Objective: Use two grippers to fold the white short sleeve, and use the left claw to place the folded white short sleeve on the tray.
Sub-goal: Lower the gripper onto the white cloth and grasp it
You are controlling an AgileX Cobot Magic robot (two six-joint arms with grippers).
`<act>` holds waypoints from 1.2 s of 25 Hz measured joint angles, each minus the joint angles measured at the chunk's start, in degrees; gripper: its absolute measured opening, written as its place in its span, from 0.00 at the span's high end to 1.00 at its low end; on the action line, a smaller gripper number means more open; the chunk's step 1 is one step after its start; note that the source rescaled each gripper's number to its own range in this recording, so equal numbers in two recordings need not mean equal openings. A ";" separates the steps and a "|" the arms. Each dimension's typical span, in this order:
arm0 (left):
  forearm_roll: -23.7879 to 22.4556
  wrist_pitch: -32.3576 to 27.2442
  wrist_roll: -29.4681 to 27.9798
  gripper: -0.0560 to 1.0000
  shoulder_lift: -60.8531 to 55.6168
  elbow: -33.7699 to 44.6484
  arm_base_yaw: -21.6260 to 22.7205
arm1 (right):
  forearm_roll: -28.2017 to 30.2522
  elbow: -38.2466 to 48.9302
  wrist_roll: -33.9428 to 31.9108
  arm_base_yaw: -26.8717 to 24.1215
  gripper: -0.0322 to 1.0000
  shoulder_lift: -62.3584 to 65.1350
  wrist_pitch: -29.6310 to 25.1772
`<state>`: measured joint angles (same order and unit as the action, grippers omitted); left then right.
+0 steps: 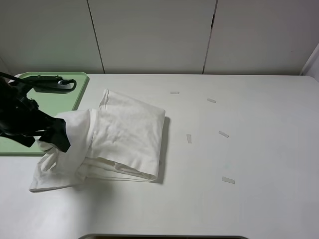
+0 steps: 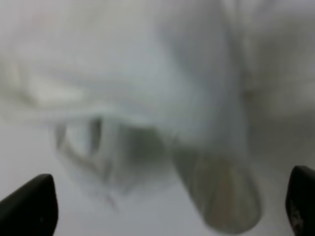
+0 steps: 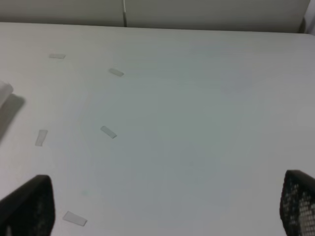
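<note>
Robot lab: white table (image 1: pixel 249 209), tape markers (image 1: pixel 224 134), plain panelled wall (image 1: pixel 149 35).

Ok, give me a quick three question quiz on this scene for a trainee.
1. True or false: the white short sleeve lies wholly on the tray.
2. The left gripper's fingers are: A open, B shut.
3. How many tape strips lie on the table?
Key: 1 false, it lies mostly on the table; 2 A; 3 five.

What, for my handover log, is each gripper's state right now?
Left gripper: open, at the white short sleeve.
Right gripper: open, holding nothing.
</note>
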<state>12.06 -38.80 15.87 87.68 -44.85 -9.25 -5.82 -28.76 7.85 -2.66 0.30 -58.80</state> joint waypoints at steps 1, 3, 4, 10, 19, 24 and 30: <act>0.00 -0.92 -1.61 0.10 -0.23 0.61 0.56 | 0.00 0.00 0.00 0.00 0.00 0.00 0.00; -0.19 -1.14 -3.93 0.05 -0.29 4.35 3.27 | 0.00 0.00 0.00 0.00 0.00 0.00 0.00; -0.19 -0.53 -4.29 0.04 -0.29 5.61 4.15 | 0.00 0.00 0.00 0.00 0.00 0.00 0.00; 0.50 6.31 -6.05 0.04 -0.29 10.06 6.39 | 0.00 0.00 0.00 0.00 0.00 0.00 0.00; 9.63 12.17 -5.10 0.04 -0.29 10.20 6.56 | 0.00 0.00 0.00 0.00 0.00 0.00 0.00; 10.60 14.40 -4.32 0.04 -0.29 10.20 6.56 | 0.00 0.00 0.00 0.00 0.00 0.00 0.00; 11.76 17.80 -4.08 0.04 1.96 10.20 6.56 | 0.00 0.00 0.00 0.00 0.00 0.00 0.00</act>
<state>23.82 -21.00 11.79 89.64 -34.65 -2.69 -5.82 -28.76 7.85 -2.66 0.30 -58.80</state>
